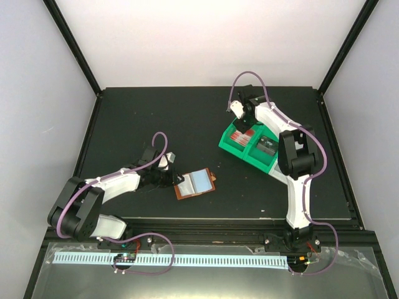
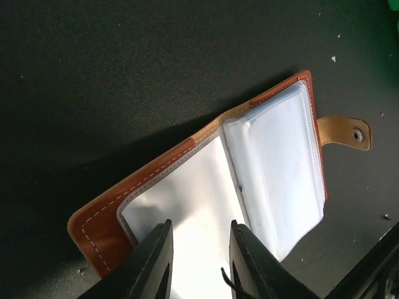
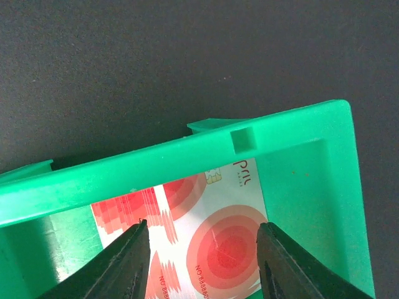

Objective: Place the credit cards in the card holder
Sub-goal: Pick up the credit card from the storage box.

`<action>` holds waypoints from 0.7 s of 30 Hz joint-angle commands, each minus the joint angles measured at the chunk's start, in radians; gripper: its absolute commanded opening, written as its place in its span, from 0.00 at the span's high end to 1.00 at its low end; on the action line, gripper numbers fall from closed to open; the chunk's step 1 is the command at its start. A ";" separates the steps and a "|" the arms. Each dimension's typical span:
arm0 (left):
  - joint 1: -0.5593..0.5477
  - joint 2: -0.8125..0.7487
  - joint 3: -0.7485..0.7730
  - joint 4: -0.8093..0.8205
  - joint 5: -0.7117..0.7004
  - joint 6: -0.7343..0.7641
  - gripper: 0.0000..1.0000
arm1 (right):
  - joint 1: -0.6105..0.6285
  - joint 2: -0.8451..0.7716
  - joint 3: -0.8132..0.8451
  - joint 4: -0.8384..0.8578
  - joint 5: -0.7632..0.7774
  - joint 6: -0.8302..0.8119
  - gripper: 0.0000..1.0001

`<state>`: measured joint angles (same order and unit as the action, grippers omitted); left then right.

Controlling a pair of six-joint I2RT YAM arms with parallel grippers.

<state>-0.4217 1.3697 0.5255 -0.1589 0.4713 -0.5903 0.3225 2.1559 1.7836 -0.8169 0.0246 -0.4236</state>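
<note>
Left arm [image 1: 115, 182]: white shell links, black joint housings, black base mount. Right arm [image 1: 298, 187]: same build, white links, black elbow block, white block [image 1: 239, 109] at the wrist. Purple cable [image 1: 161, 132] loops along each arm and runs down to its base. Left fingers [image 2: 153, 265]: black, smooth, tapering. Right fingers [image 3: 121, 268]: black, matte, wedge-shaped, faintly grained faces

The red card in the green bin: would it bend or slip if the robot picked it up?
The red card looks thin and glossy, so it is probably light, fairly stiff, yet slippery. It lies flat inside the green bin, so lifting an edge may be fiddly.
</note>
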 commanded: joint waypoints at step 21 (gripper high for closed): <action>-0.015 -0.017 -0.002 -0.011 -0.030 -0.018 0.74 | -0.009 0.079 0.042 0.009 0.044 0.008 0.53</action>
<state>-0.4278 1.3689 0.5232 -0.1616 0.4557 -0.6037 0.3199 2.2356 1.7912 -0.8009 0.0639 -0.4236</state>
